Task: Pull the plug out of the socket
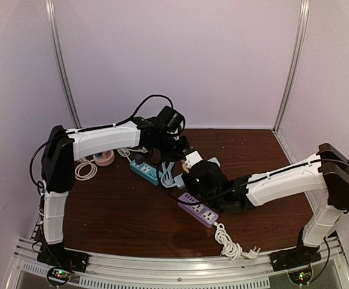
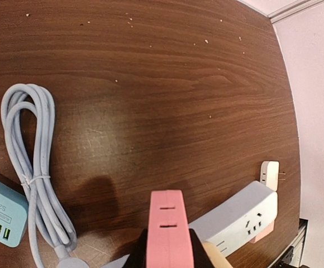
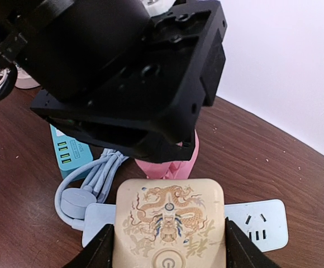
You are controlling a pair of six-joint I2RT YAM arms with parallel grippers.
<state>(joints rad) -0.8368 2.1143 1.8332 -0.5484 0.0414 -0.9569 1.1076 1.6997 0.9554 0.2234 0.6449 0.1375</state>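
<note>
Both arms meet mid-table (image 1: 120, 211) over the white strip (image 3: 260, 223), which lies between the teal strip (image 1: 144, 171) and the purple strip (image 1: 198, 209). The left gripper (image 2: 165, 248) is closed tight on a pink block (image 2: 165, 220) just behind the plug. And there's the plug (image 3: 170, 218), cream with a dragon print, held up over the white strip with the right gripper (image 3: 170, 245) squeezed against both its sides.
</note>
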